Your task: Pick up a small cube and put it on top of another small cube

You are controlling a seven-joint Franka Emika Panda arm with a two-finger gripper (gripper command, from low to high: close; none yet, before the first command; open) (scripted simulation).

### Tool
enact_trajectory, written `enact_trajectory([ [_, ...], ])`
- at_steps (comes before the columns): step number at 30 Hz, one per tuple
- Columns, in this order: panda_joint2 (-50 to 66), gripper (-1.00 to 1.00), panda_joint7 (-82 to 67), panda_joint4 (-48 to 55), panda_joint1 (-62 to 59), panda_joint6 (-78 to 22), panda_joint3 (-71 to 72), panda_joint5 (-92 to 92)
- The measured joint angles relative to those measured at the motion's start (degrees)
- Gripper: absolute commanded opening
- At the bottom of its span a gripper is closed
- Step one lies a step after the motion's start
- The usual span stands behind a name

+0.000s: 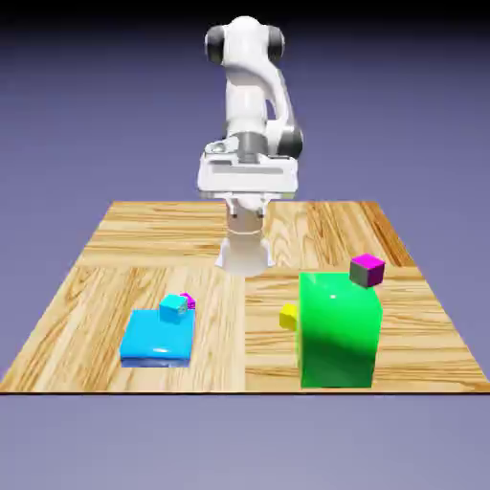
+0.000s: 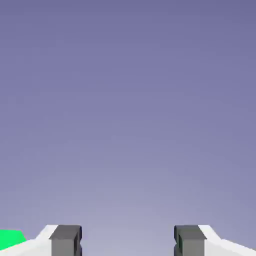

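The small plain yellow cube sits on the pale wood-grained worktop, just beside the big glossy green block, on the exterior view's left of it; we judge the first step, reaching for that cube, is still to do. The two-finger grey-tipped jaws stand apart with nothing between them; they hang well above the wood. Our main worry is the green block: it is tall and very near the yellow cube, so a finger lowered on that side could strike it or wedge against it; a skewed approach could push the cube away instead of straddling it. The small magenta cube with a grey-brown face appears at the block's far upper corner; a knock to the block might disturb it, and a hasty release there could let the yellow cube slide off so small a top.

We cannot tell whether that magenta cube rests on the block or stands behind it; the yellow cube's block-side edge is partly hidden; the tiny all-magenta cube is partly covered by the small cyan cube; the hand view cuts the green block to a corner and shows neither task cube.
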Motion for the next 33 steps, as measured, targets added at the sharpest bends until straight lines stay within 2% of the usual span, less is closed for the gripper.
enact_trajectory([
  [14, 12.07, 0.00, 25.30, 0.41, 29.07, -10.99, -8.84, -3.96],
  [21, 21.35, 0.00, 42.37, -2.90, 41.45, -11.58, -17.75, -5.71],
  [26, 28.93, 0.00, 54.82, -7.88, 45.26, -7.14, -26.36, -6.35],
  [27, 29.93, 0.00, 56.03, -9.17, 43.05, -5.18, -27.85, -6.20],
  [33, 35.56, 0.00, 46.84, -7.57, 39.38, -1.20, -19.92, 6.24],
])
